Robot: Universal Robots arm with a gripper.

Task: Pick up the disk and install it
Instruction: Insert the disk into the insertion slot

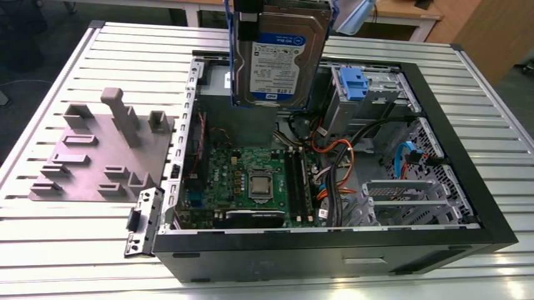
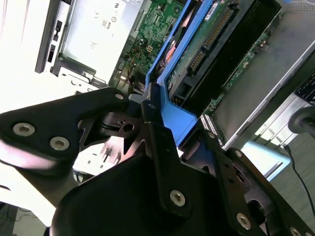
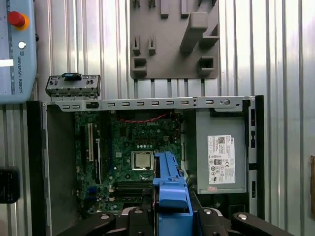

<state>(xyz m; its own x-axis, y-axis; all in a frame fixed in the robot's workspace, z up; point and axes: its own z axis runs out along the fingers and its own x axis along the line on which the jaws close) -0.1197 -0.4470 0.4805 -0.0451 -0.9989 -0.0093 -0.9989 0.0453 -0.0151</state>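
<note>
Hanging on edge at twelve o'clock in the exterior view, the disk [image 1: 279, 56] is raised above the far side of the open computer case [image 1: 467, 187] and appears to touch nothing inside it. In the second wrist view the gripper [image 2: 174, 118] is clamped on the disk's blue plastic frame, not on the metal body.

Findings, as judgement:
- Grip: the hold is on a thin plastic edge. A knock or a sudden stop could let the heavy body twist or slide out.
- Drop zone: the motherboard [image 1: 250, 181] and its bare processor [image 1: 260, 185] lie at six o'clock from the disk. A fall there would damage both.
- Snagging: loose orange and black cables [image 1: 334, 169] cross the case centre. A low pass could catch a disk corner.
- Alignment: the drive cage [image 1: 354, 84] stands at about four o'clock. A tilted or offset entry could jam the frame against its metal walls.
- Clearance: the power supply [image 3: 221, 157] sits just beside the board, so there is little room to one side.
</note>
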